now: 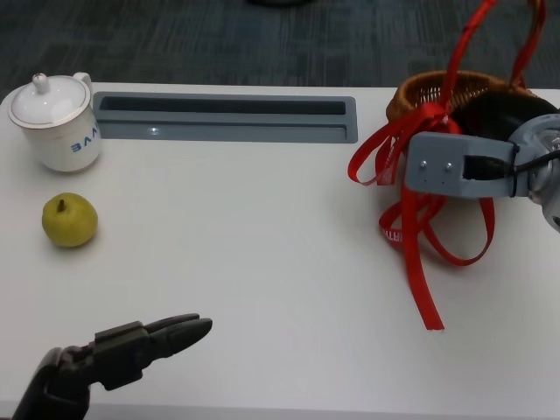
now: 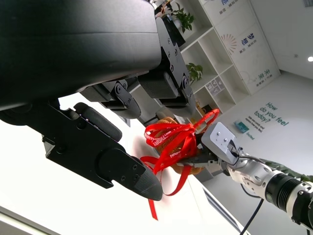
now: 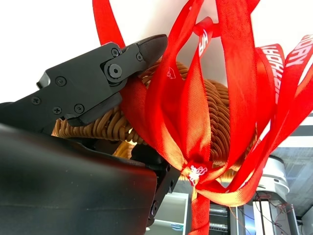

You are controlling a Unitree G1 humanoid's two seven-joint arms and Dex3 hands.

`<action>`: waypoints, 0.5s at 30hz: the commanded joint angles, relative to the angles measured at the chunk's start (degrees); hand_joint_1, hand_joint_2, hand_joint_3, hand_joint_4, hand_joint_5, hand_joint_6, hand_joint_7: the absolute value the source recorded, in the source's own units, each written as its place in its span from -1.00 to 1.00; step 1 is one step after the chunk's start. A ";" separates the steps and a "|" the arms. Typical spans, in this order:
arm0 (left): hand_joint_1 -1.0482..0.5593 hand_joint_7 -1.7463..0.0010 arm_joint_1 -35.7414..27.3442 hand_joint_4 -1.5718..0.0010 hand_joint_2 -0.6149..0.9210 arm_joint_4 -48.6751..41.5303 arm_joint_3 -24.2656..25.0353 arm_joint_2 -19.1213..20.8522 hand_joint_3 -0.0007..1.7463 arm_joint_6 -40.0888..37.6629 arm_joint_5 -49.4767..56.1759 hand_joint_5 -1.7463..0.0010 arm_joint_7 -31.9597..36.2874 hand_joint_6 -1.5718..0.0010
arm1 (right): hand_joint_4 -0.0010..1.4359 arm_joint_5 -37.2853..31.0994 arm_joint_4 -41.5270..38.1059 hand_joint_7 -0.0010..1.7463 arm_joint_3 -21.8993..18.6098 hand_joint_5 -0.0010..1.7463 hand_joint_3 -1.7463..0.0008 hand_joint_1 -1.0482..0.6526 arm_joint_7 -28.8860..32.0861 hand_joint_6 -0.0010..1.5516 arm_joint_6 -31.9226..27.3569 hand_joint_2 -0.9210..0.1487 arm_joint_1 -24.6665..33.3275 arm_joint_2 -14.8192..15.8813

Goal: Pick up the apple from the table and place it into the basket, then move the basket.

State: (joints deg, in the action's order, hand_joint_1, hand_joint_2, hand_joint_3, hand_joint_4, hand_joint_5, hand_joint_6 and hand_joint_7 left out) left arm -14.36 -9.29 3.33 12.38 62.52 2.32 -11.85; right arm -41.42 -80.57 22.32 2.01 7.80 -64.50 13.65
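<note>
A yellow-green apple (image 1: 68,220) lies on the white table (image 1: 262,254) at the left. A wicker basket (image 1: 437,87) with red ribbons (image 1: 420,236) stands at the far right. My right hand (image 1: 503,114) is at the basket's near side. In the right wrist view, its fingers (image 3: 98,83) lie on the wicker wall of the basket (image 3: 220,112) with the rim between them, among the ribbons (image 3: 234,73). My left hand (image 1: 131,350) hovers low at the front left, fingers stretched out and holding nothing, well short of the apple.
A white lidded cup (image 1: 54,121) with blue lettering stands at the back left, just behind the apple. A grey recessed slot (image 1: 223,118) runs along the table's back edge. The ribbon tails trail over the table in front of the basket.
</note>
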 commanded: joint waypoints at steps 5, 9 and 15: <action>-0.34 1.00 1.00 0.02 0.77 -1.41 0.13 0.52 -1.00 1.55 0.10 0.99 0.53 0.05 | -0.19 0.74 0.45 -1.00 -0.54 -1.00 1.00 -0.60 -1.26 -0.40 1.16 -0.68 -2.02 1.25; -0.34 1.00 1.35 0.03 0.76 -1.76 -0.09 0.81 -1.00 1.85 -0.41 1.00 0.30 0.05 | -0.62 1.02 0.38 -1.00 -0.69 -1.00 1.00 -0.83 -3.55 -0.74 -0.28 -0.66 -2.28 0.82; -0.33 0.99 1.44 0.03 0.75 -1.32 -0.31 0.81 -1.00 1.71 -0.48 1.00 0.26 0.04 | -0.77 1.51 0.51 -1.00 -1.31 -1.00 1.00 -0.90 -4.02 -0.88 0.00 -0.65 -2.26 1.02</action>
State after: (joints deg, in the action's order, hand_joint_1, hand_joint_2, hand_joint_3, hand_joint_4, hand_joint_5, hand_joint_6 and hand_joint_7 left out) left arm -12.76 -10.85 3.01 12.29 63.81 2.20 -11.85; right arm -40.86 -80.53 21.42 -1.77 7.60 -65.61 14.02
